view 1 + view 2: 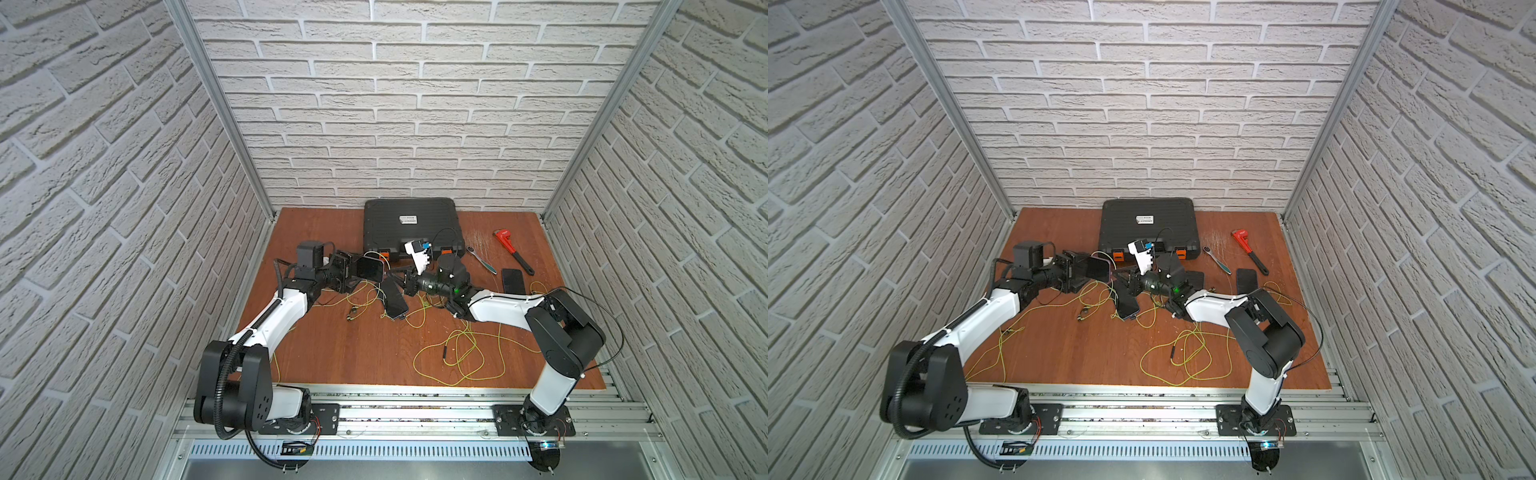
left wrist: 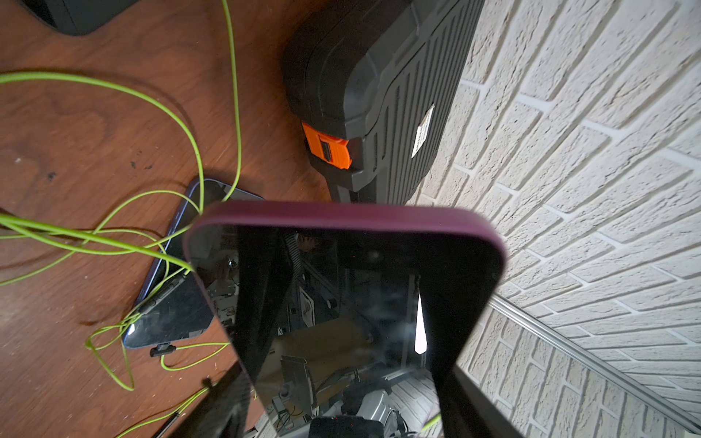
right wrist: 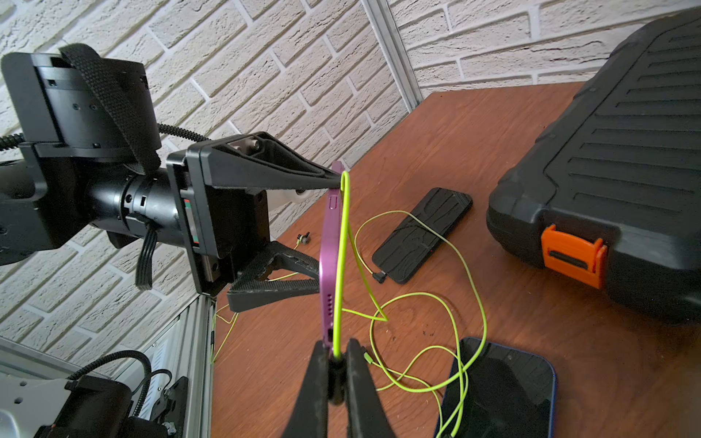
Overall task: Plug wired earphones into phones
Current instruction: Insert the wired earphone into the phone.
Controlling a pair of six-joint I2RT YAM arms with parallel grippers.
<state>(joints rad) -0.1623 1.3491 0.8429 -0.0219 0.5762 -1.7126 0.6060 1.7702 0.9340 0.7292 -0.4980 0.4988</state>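
Closest to the near edge of the reddish-brown wooden table (image 1: 332, 357), toward its right corner, one set of thin yellow-green wired earphones (image 1: 459, 353) lies in loose loops with its dark inline remote (image 1: 444, 351) among them.

Further in, at the middle of the table, a flat black phone with a blue rim (image 1: 395, 301) lies screen up with more green cord draped across it.

Just above and beyond it, the left gripper (image 1: 351, 272) is clamped across a purple-framed black phone (image 3: 330, 258), holding it clear of the table with one fingertip on each long side. The right gripper (image 3: 335, 379) is pinched tight on a yellow-green earphone cord (image 3: 343, 246) at its dark plug end. I cannot tell if the plug is seated in the port on the lifted phone's short edge.

Beyond, a black phone with a ribbed back (image 3: 421, 235) lies flat, and another glossy black phone (image 1: 513, 280) lies toward the right edge. Past that are a silver ratchet wrench (image 1: 482, 259) and a red pipe wrench (image 1: 513, 251). A big black ribbed case with orange latches (image 1: 409, 224) sits against the far edge.
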